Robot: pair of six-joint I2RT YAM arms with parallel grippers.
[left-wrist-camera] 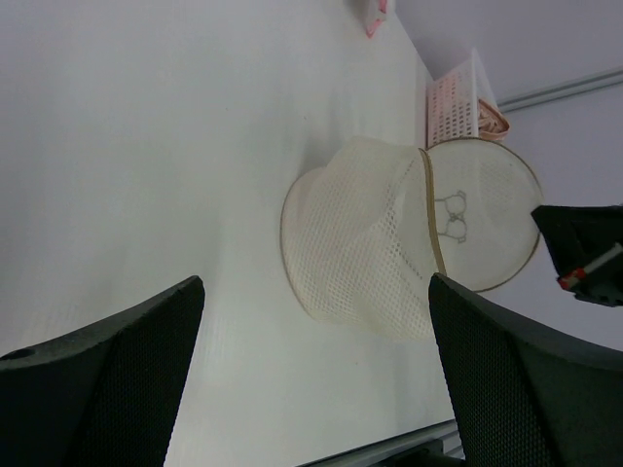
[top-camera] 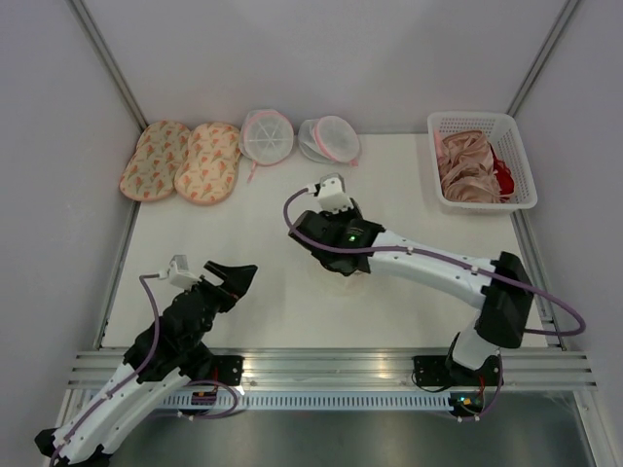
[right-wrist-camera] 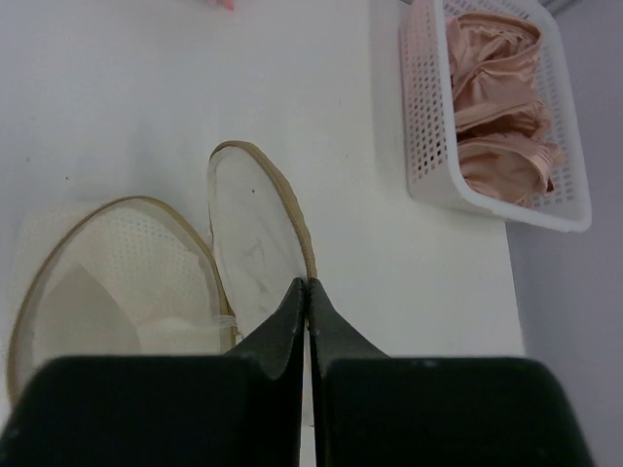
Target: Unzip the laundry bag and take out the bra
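The cream mesh laundry bag (right-wrist-camera: 117, 272) lies open in two halves with tan edging; it also shows in the left wrist view (left-wrist-camera: 360, 243). My right gripper (right-wrist-camera: 309, 284) is shut on the tan edge of the flat lid half (right-wrist-camera: 253, 233), which stands raised beside the deeper mesh half. From above, the right gripper (top-camera: 331, 233) hides the bag. The open half shows only pale mesh. A shiny pinkish-beige bra (right-wrist-camera: 496, 97) lies in the white basket (top-camera: 482, 122). My left gripper (left-wrist-camera: 313, 292) is open and empty, short of the bag, near the front left (top-camera: 234, 277).
Two peach floral oval bags (top-camera: 180, 161) and two white mesh bags with pink trim (top-camera: 266, 134) lie along the back edge. The basket at the back right also holds a red garment (top-camera: 503, 175). Metal rails run along the table's front edge.
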